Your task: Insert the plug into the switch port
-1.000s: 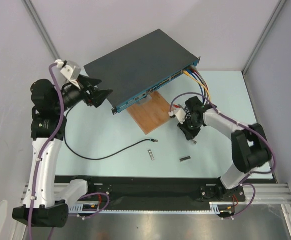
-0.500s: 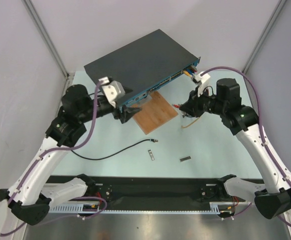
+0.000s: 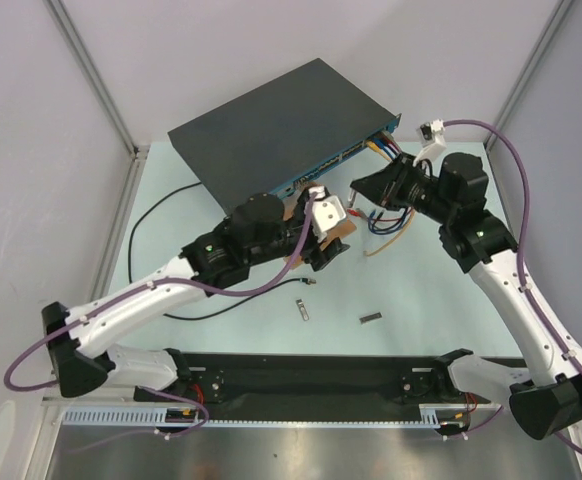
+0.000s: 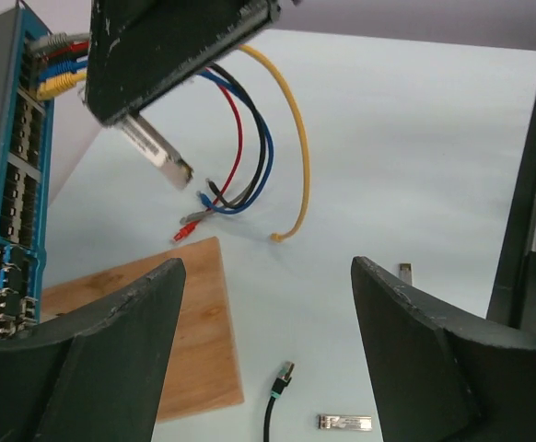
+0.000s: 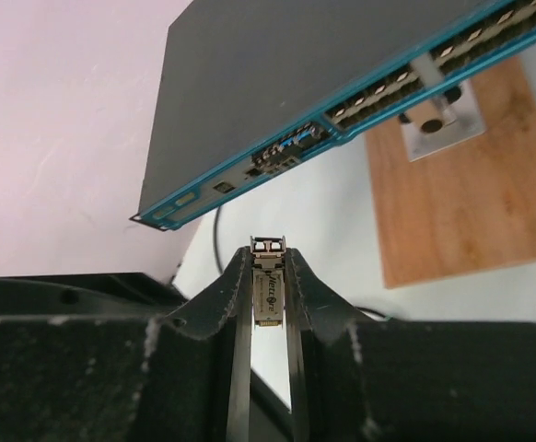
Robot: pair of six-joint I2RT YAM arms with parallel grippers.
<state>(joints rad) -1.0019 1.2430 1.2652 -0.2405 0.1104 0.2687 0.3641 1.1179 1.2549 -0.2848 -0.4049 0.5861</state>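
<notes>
The plug (image 3: 311,282) lies on the table at the end of a thin black cable (image 3: 161,200), just near of the wooden board (image 3: 343,232). In the left wrist view the plug (image 4: 285,376) lies between and below my wide-open left gripper (image 4: 268,276), untouched. My left gripper (image 3: 321,258) hovers over the board's near edge. The dark-grey switch (image 3: 271,125) shows its blue port row (image 3: 336,160) (image 4: 15,198) (image 5: 415,74). My right gripper (image 3: 361,190) (image 5: 268,253) is shut on a silver metal stick (image 5: 268,293) in front of the switch face.
Yellow, blue, red and black cables (image 3: 386,215) hang from the switch's right ports, their loose ends (image 4: 199,216) on the table. Two silver sticks (image 3: 302,310) (image 3: 372,318) lie near the front. A metal bracket (image 5: 438,115) sits on the board under the switch.
My left arm has swung from the switch's left corner to the middle, over the plug. My right gripper has moved up and left toward the switch face. The black cable's plug has not moved.
</notes>
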